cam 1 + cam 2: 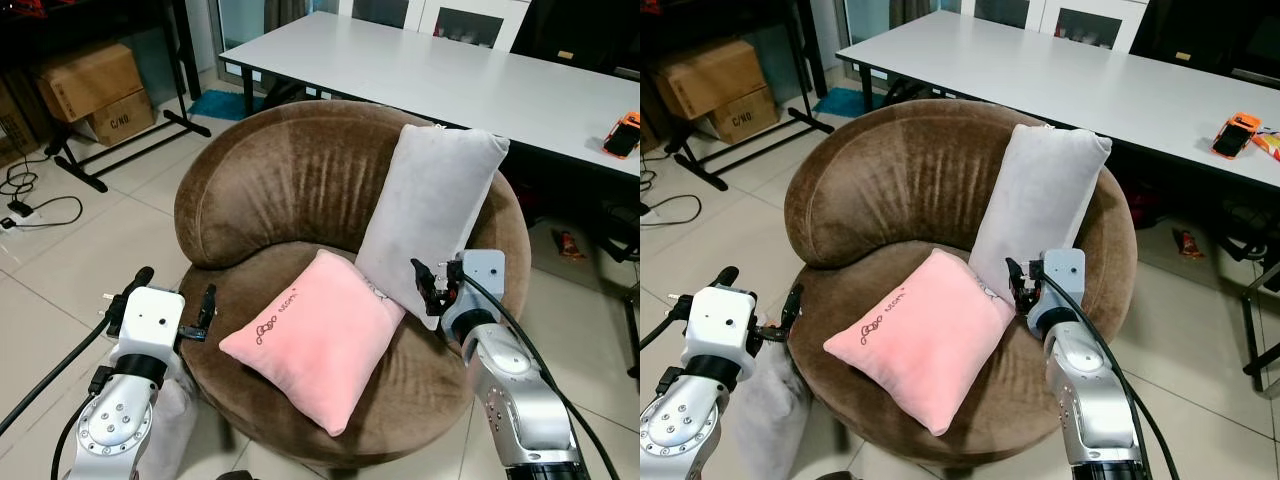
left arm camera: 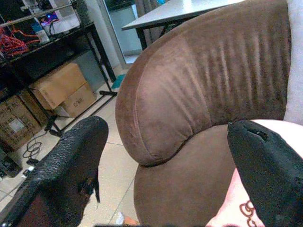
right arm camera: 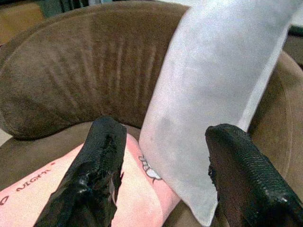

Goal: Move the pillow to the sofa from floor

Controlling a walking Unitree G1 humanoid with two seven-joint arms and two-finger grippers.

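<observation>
Your right end effector (image 1: 432, 288) is open and holds nothing, just beside the grey pillow (image 1: 430, 215) leaning on the sofa (image 1: 280, 180). Your left end effector (image 1: 175, 315) is open too. The pink pillow (image 1: 312, 335) lies on the seat, one corner near the edge.

Grey pillow (image 1: 430, 215) hiding the sofa (image 1: 270, 185) backrest's right part, orange toy car (image 1: 622, 134) cut by edge

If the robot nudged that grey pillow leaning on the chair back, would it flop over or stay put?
The grey pillow would probably topple: it stands tilted against the brown sofa, with its lower corner beside the pink pillow. It looks soft and plump, so likely light and yielding rather than stiff. Its matte fabric seems unlikely to slip.
</observation>
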